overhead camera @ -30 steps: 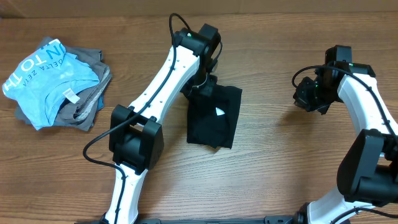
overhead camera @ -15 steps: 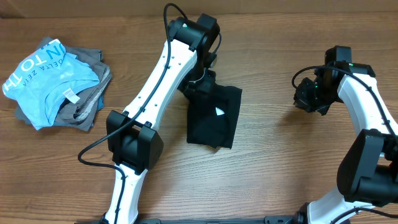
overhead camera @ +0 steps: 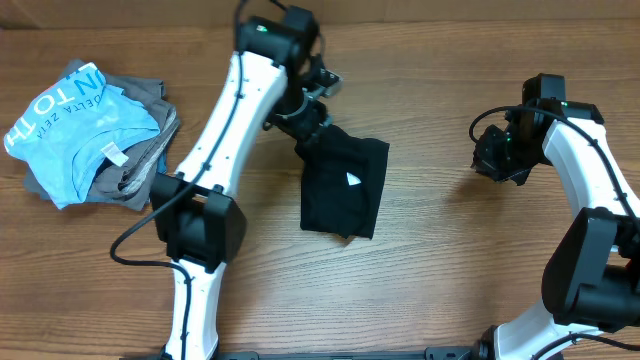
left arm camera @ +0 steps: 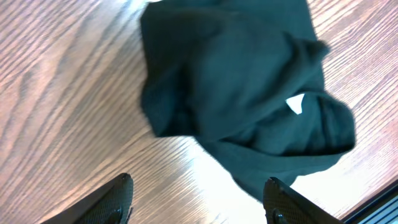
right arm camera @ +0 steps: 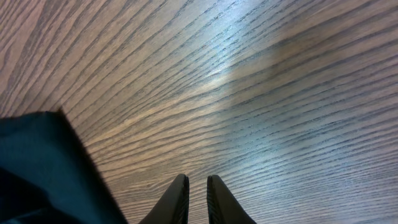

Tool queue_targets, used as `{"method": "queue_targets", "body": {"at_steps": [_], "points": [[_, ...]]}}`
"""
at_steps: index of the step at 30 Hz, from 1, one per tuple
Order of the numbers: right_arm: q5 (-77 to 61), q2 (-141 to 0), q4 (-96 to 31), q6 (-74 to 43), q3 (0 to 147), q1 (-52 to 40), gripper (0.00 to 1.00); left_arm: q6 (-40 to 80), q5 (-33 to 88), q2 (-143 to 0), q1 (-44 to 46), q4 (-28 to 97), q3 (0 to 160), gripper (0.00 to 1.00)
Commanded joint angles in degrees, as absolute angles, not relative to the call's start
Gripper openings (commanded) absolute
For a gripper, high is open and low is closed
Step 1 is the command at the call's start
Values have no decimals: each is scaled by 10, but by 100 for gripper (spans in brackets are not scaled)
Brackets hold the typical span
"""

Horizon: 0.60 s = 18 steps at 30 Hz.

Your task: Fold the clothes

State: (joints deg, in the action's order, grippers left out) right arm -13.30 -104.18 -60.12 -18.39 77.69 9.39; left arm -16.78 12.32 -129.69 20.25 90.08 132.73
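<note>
We see the black T-shirt (overhead camera: 343,190) lying bunched near the middle of the tabletop (overhead camera: 450,280), its white neck label (left arm camera: 295,102) showing. Our left gripper (left arm camera: 200,199) hangs well above the shirt's 11 o'clock corner, fingers spread wide and holding nothing. Our right gripper (right arm camera: 196,199) sits well apart at the shirt's 3 o'clock, fingers almost pressed together and holding nothing. A pile of other garments (overhead camera: 90,135) lies toward 9 o'clock.
</note>
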Motion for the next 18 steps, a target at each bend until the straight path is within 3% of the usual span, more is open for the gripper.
{"method": "queue_targets", "body": {"at_steps": [1, 13, 18], "points": [[-136, -1029, -600, -182, 788, 94, 15, -214, 168, -1296, 204, 888, 1312, 69], [-136, -1029, -601, -182, 788, 94, 15, -180, 181, -1296, 212, 806, 1210, 52], [-136, -1029, -602, -182, 788, 94, 15, -162, 180, -1296, 221, 772, 1205, 35]]}}
